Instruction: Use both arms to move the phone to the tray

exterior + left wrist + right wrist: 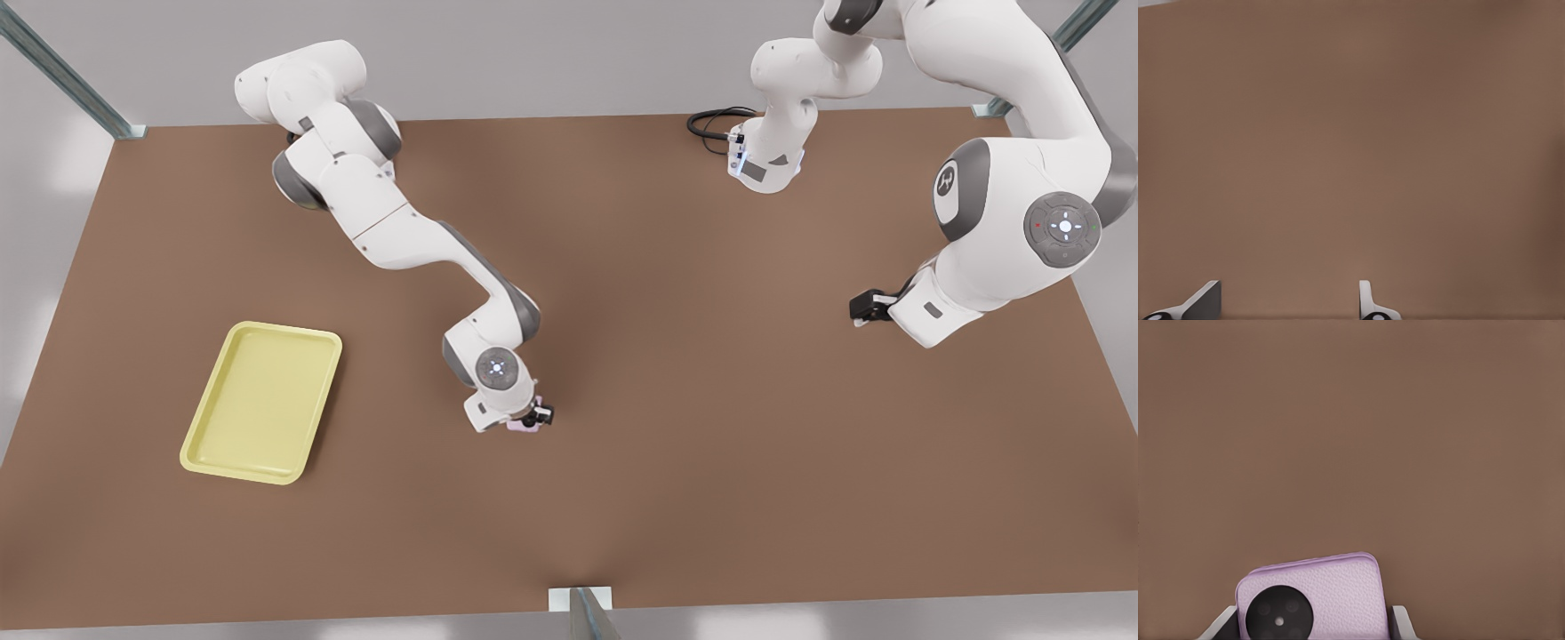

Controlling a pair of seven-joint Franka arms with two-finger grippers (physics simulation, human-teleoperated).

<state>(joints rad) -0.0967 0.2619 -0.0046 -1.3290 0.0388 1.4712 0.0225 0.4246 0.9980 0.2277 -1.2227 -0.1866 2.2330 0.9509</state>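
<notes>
The pale pink phone (1331,587) sits between the fingers of my right gripper (1313,628), which is shut on its two sides; one black camera circle shows near the pads. In the front view this gripper (535,416) is low over the brown table near the middle, with a sliver of the phone (521,427) under it. The pale yellow tray (263,402) lies empty toward the front view's left, well apart from the phone. My left gripper (861,308) hangs at the front view's right, and its fingers (1205,300) stand open over bare table.
A black cable (711,124) lies coiled by the far arm base (766,164). Metal frame posts (124,124) stand at the table's corners, and a bracket (580,600) sits at the near edge. Bare brown table lies between the phone and the tray.
</notes>
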